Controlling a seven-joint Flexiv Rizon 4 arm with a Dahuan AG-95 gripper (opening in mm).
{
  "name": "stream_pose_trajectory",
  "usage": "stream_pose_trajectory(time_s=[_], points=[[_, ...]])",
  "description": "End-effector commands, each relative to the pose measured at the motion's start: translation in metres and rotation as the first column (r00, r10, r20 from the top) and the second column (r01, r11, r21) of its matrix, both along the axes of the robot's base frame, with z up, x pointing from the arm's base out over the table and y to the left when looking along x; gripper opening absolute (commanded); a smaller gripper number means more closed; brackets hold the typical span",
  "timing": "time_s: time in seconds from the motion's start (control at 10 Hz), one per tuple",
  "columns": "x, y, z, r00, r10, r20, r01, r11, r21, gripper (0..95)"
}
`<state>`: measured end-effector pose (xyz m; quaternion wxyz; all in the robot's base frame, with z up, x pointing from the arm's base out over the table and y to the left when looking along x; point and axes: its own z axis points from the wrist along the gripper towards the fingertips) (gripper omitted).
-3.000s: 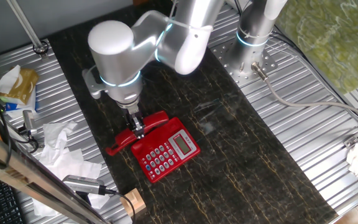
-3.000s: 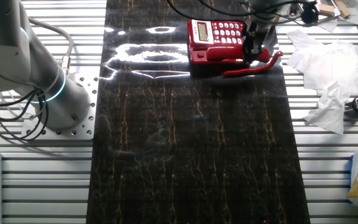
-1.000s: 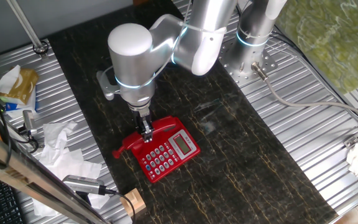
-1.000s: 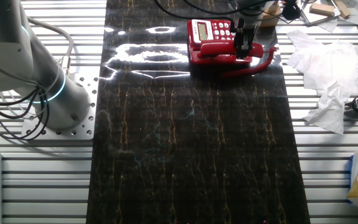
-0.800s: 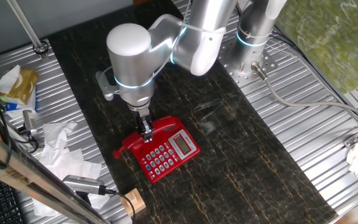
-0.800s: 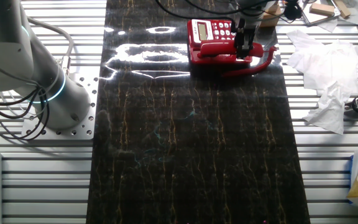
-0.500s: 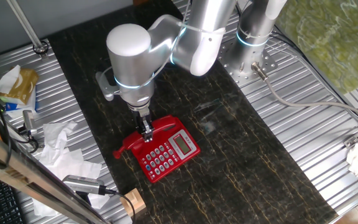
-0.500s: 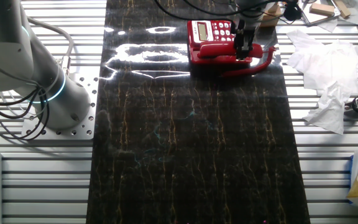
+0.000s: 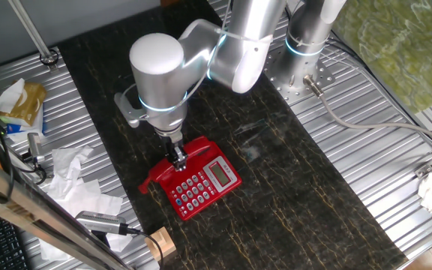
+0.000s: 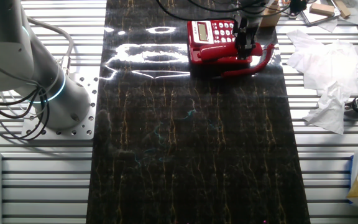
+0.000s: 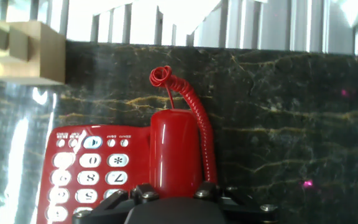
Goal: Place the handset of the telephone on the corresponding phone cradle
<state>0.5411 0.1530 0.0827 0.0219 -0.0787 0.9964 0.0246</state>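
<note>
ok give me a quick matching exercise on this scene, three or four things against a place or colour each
Things:
1. handset
2. cord
3. wooden block
4. display

Descriptions:
A. coiled and red, beside the handset
B. pale, past the keypad at the mat's edge
C. silver-framed, on the phone's face
D. smooth red bar between the end effector fingers

Pairs: 1-D, 2-A, 3-B, 4-C

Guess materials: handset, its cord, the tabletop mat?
Handset: likely glossy molded plastic, with smooth red highlights. Cord: coiled red, probably plastic-sheathed. Tabletop mat: dark, shiny, gold-veined, marble-look; glare suggests a polished sheet or laminate, real stone uncertain.
</note>
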Motion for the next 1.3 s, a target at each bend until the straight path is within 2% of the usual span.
stream_pose_trajectory(time_s=[0.1, 0.6, 0.9, 1.0, 1.3], points=[[0.000, 0.001, 0.000, 0.998, 0.060, -0.007, -0.060, 0.998, 0.000, 0.0], [0.000, 0.001, 0.000, 0.997, 0.070, -0.017, -0.070, 0.998, -0.001, 0.0], [-0.006, -0.002, 0.002, 1.000, -0.022, -0.021, 0.022, 1.000, -0.006, 0.0], [-0.008, -0.002, 0.000, 0.998, -0.053, -0.020, 0.053, 0.998, -0.029, 0.0], [-0.021, -0.002, -0.001, 0.996, -0.094, -0.010, 0.094, 0.995, -0.032, 0.0]])
